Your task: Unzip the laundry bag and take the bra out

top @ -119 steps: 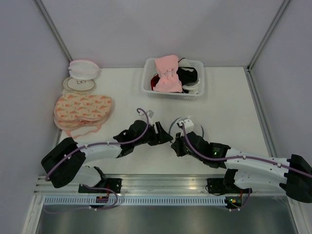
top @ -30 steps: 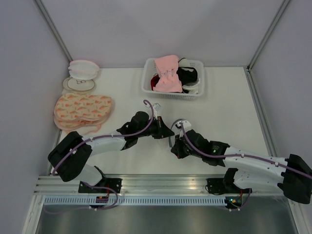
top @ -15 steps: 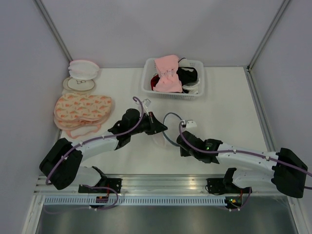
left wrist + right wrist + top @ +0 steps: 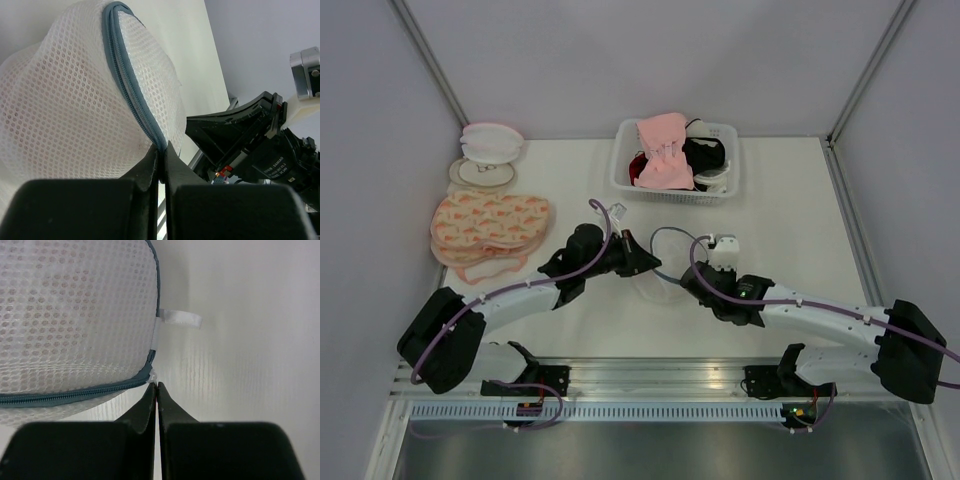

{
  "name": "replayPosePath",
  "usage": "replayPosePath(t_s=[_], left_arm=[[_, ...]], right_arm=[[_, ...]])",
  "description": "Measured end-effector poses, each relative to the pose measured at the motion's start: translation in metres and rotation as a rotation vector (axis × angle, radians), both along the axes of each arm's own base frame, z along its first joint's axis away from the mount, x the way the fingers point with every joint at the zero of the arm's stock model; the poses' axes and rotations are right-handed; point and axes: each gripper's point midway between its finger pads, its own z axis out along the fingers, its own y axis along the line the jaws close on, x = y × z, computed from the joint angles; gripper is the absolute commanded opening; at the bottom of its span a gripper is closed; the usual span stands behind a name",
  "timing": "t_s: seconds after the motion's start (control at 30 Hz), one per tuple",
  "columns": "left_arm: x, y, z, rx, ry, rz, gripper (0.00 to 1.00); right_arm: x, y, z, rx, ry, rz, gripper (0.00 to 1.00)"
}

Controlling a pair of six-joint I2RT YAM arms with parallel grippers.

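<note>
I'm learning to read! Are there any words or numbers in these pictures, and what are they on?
White print on the right arm's black motor: part of it reads "DAMIAO".
White ribbon tag on the laundry bag: no words show.
Nothing else has writing.

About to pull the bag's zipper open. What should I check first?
1. Left gripper holds bag at the zipper rim: ok, jaws shut on it.
2. Right gripper at the zipper's end: ok, jaws shut there. Grip on the pull: cannot tell.
3. Zipper open: not ok, closed wherever it shows.
4. Bra seen inside: cannot tell through the mesh.
5. Basket apart from bag: ok.
</note>
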Motion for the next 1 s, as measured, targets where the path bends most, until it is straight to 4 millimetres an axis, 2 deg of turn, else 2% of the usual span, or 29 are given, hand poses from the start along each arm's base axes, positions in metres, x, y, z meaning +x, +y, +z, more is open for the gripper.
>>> replayPosePath(t_s=[0.2, 0.43, 0.53, 0.57, 0.63, 0.67, 0.77, 0.83, 0.87, 0.9, 0.93, 0.97, 1.0], left_arm=[[-0.003, 0.002, 0.000, -0.004, 0.001, -0.010, 0.02], [0.000, 0.016, 0.006, 0.003, -0.013, -0.004, 0.02], [0.000, 0.017, 0.008, 0.001, -0.013, -0.007, 0.20], [-0.001, 0.017, 0.008, -0.001, -0.013, -0.013, 0.35], [-0.002, 0.020, 0.008, -0.003, -0.017, -0.015, 0.60], [-0.002, 0.023, 0.008, -0.007, -0.018, -0.007, 0.77], [-0.007, 0.031, 0.009, -0.018, -0.019, 0.011, 0.94], [-0.013, 0.037, 0.011, -0.025, -0.030, 0.020, 0.97], [-0.016, 0.041, 0.014, -0.031, -0.042, 0.030, 0.97], [-0.018, 0.043, 0.016, -0.036, -0.052, 0.034, 0.97], [-0.020, 0.045, 0.019, -0.042, -0.062, 0.037, 0.97], [-0.022, 0.047, 0.022, -0.045, -0.069, 0.038, 0.97], [-0.023, 0.048, 0.023, -0.046, -0.072, 0.040, 0.97]], right_arm=[[0.004, -0.002, -0.002, -0.026, -0.002, -0.047, 0.01], [0.010, 0.001, 0.015, 0.024, -0.040, -0.079, 0.01], [0.010, 0.001, 0.023, 0.051, -0.057, -0.076, 0.00], [0.009, 0.000, 0.025, 0.052, -0.060, -0.073, 0.00], [0.007, -0.009, 0.026, 0.025, -0.061, -0.072, 0.01], [0.005, -0.016, 0.026, 0.002, -0.059, -0.074, 0.01], [0.000, -0.032, 0.022, -0.054, -0.045, -0.078, 0.00], [-0.002, -0.037, 0.021, -0.074, -0.037, -0.079, 0.08], [-0.003, -0.038, 0.020, -0.080, -0.033, -0.078, 0.36], [-0.004, -0.039, 0.019, -0.086, -0.030, -0.078, 0.55], [-0.004, -0.040, 0.017, -0.093, -0.024, -0.081, 0.68], [-0.005, -0.042, 0.014, -0.107, -0.014, -0.085, 0.90], [-0.006, -0.043, 0.010, -0.121, -0.004, -0.092, 0.97]])
